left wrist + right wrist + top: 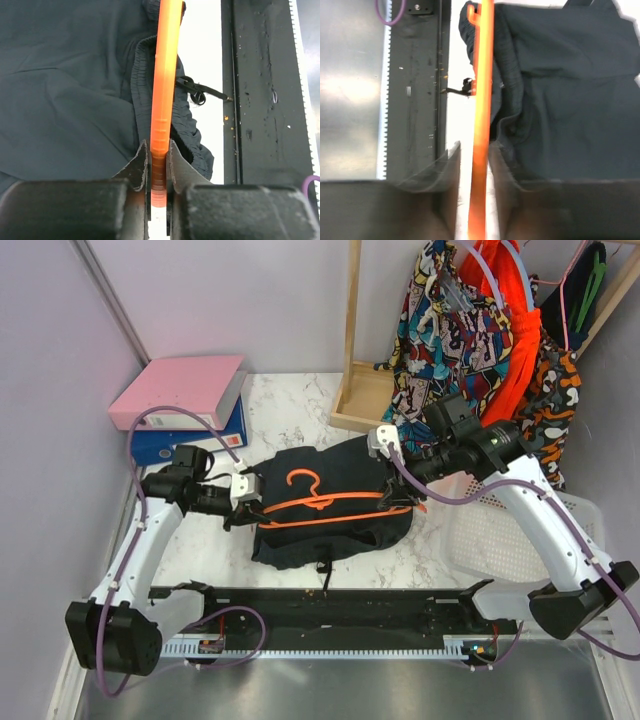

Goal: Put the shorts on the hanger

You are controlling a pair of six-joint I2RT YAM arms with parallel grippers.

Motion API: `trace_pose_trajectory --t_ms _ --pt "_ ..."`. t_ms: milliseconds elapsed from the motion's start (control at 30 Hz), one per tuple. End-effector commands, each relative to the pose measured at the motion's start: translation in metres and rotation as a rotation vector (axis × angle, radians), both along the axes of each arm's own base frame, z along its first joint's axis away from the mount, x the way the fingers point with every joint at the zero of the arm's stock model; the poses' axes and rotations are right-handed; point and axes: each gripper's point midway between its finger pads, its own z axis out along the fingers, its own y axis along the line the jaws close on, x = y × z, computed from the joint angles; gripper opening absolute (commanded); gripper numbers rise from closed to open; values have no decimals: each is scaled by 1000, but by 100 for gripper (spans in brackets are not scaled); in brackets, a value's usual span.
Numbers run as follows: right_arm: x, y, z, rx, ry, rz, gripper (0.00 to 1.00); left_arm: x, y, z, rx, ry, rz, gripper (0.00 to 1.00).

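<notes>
The black shorts [335, 465] lie spread flat in the middle of the table, their drawstring [322, 576] trailing toward the front. The orange hanger [325, 504] rests across them with its hook [303, 480] on the fabric. My left gripper [250, 503] is shut on the hanger's left end; in the left wrist view the bar [162, 75] is pinched between its jaws [159, 152], beside the shorts' waistband [142, 85]. My right gripper [397, 490] is at the hanger's right end. Its jaws [474, 152] stand open, with a gap on each side of the bar [481, 90].
A pink binder [180, 390] on a blue one [180, 443] lies back left. Behind the right arm, a wooden rack [352, 330] carries a comic-print garment [450, 330] and a bright orange garment [515, 330]. A white basket [500, 535] stands right. A black rail [330, 605] runs along the front.
</notes>
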Motion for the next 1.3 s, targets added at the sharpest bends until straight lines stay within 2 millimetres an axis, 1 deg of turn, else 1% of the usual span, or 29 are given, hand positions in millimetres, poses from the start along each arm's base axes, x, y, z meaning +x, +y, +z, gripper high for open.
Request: trace_pose_trajectory --t_ms 0,33,67,100,133,167,233,267,300,333,400,433,533,567,633,667,733,767,800,833,867,967,1000,1100,1133,1167,1233,1267 --pt "7 11 11 58 -123 32 52 0 -10 19 -56 0 11 2" --pt "13 15 12 63 -160 27 60 -2 -11 22 -61 30 21 2" --pt "17 17 12 64 -174 11 76 -3 -12 22 -64 46 26 2" --pt "20 19 10 55 -197 4 80 -4 -13 24 -66 53 26 2" --pt "24 25 13 69 -226 8 84 -5 -14 26 -68 54 25 2" --pt "25 28 14 69 -237 11 87 -5 -14 27 -61 50 25 2" --pt "22 43 14 58 -254 53 88 -5 -18 28 -37 20 9 2" --pt "20 48 13 53 -250 71 88 -1 -16 23 14 8 28 2" --pt "15 59 11 44 -250 120 87 4 -18 21 39 -13 36 2" --pt "12 61 8 24 -243 135 86 5 -19 17 83 -7 46 2" --pt "5 74 2 3 -235 184 84 5 -21 14 120 -14 43 2" --pt "3 76 -1 -9 -226 193 82 5 -23 13 131 -17 36 2" --pt "0 82 -7 -23 -210 210 71 4 -24 12 142 -28 38 2" --pt "-1 84 -8 -24 -203 213 64 4 -23 12 144 -36 41 2" --pt "-2 85 -11 -27 -184 205 57 6 -23 10 150 -51 49 2" --pt "-3 85 -11 -25 -175 205 48 6 -23 10 148 -58 49 2" --pt "-4 85 -14 -26 -158 205 40 5 -23 7 152 -55 49 2" --pt "-5 85 -15 -29 -155 204 31 5 -23 8 150 -58 50 2" --pt "-4 84 -19 -39 -153 201 27 5 -23 8 149 -61 50 2" --pt "-3 84 -20 -46 -153 195 25 5 -24 9 146 -63 47 2" --pt "-2 82 -23 -59 -156 188 26 3 -25 10 137 -60 41 2" --pt "3 76 -31 -97 -179 173 41 0 -26 12 119 -67 27 2" --pt "3 74 -31 -100 -188 173 40 -1 -26 11 121 -61 29 2" --pt "2 69 -37 -118 -192 166 32 -1 -26 10 119 -55 27 2" --pt "2 68 -37 -120 -195 165 23 -2 -27 11 114 -55 22 2" --pt "2 68 -39 -122 -197 166 16 -2 -27 12 113 -59 20 2" --pt "4 68 -37 -120 -204 154 0 -1 -27 12 115 -70 17 2" --pt "4 67 -36 -119 -208 147 0 0 -27 12 118 -73 20 2"
